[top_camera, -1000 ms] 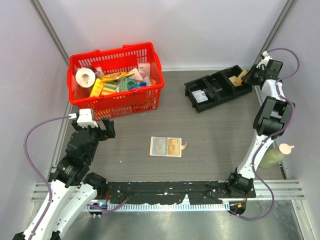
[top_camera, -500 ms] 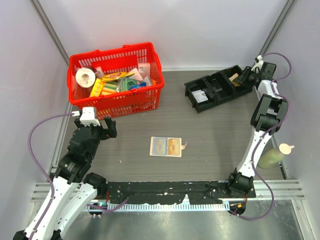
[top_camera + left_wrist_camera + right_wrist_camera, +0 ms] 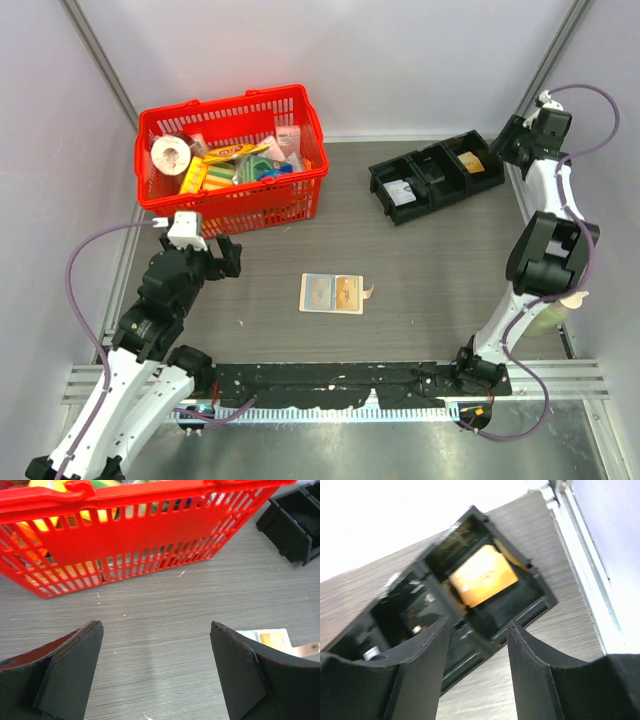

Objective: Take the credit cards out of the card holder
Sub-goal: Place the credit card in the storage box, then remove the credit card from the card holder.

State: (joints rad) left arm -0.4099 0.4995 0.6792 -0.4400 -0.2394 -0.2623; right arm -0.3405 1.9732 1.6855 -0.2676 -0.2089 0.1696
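The card holder [image 3: 332, 293] lies open and flat in the middle of the bench, nearer the near edge, its tab pointing toward the right edge. An orange card [image 3: 348, 291] shows in its right sleeve. What the left sleeve holds is too small to tell. Another yellow-orange card [image 3: 482, 576] lies in the end compartment of the black tray [image 3: 376, 182], near the far right corner.

The right gripper [image 3: 477, 630] hovers above that compartment, jaws apart and empty. The left gripper [image 3: 155, 647] hangs just in front of the red basket [image 3: 232, 205], jaws wide and empty, with the holder at the edge of its view.

The step in hand looks like fetching the next card. It would go best with one set of jaws pinning the holder's empty leaf against the bench. The other should then pinch the card's exposed edge and draw it out along the sleeve, low and straight, so the thin holder neither lifts nor folds shut.
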